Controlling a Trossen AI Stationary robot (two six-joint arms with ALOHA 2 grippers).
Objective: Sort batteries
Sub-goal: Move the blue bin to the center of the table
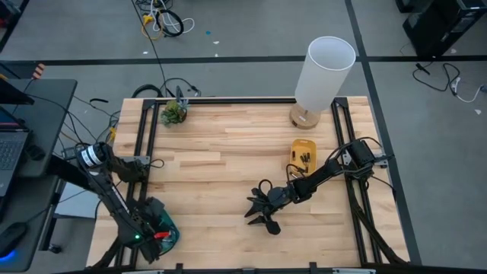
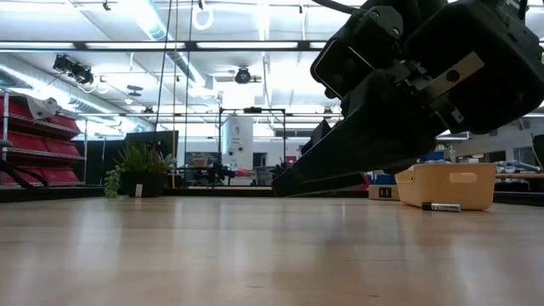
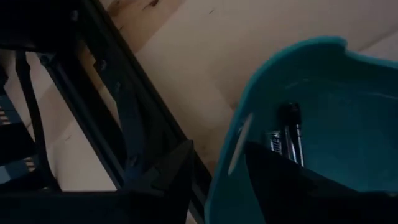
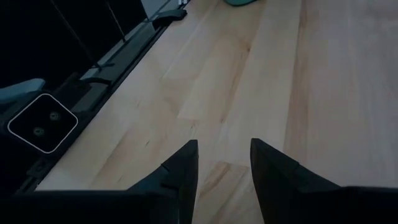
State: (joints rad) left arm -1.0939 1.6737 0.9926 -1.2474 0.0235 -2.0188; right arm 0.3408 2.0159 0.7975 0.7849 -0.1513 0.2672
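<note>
Pale wooden tabletop (image 1: 228, 160). Teal plastic tray (image 3: 348, 124): dark cylindrical batteries (image 3: 287, 134) inside; my left gripper (image 3: 217, 180) above its rim, jaws parted, empty. My right gripper (image 4: 224, 163), well apart from it: parted, empty. Sorting apparently near done.

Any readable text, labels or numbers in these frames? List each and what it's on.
None can be read.
Battery beside the yellow tray, low view: light and dark bands, print too small.
Batteries in the teal tray, left wrist view: pale marks on the wrap, blurred.
Lamp, table: no markings show.
</note>
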